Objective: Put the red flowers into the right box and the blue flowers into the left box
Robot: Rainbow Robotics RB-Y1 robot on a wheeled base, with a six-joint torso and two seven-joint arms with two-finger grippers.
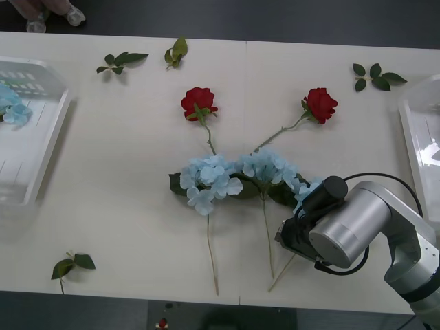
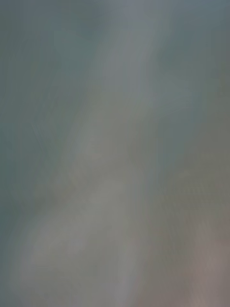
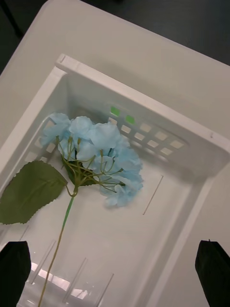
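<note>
Bench (image 1: 124, 172) carries three blue flowers (image 1: 206, 180) at centre and two red flowers (image 1: 199, 102) beyond them. Left box (image 3: 143, 103) holds one blue flower; left claw (image 3: 115, 271) hangs released above it. Right claw (image 1: 294, 236) sits low by the rightmost blue stem, grip cannot be told. Advise pinching the stem squarely, clear of neighbouring stems.

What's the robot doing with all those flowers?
It is sorting them into boxes. One blue flower already lies in the left box, and the left claw hangs open above it. The right claw is down at the blue flowers on the table. Two red flowers wait on the table. The right box sits at the table's right end.
</note>
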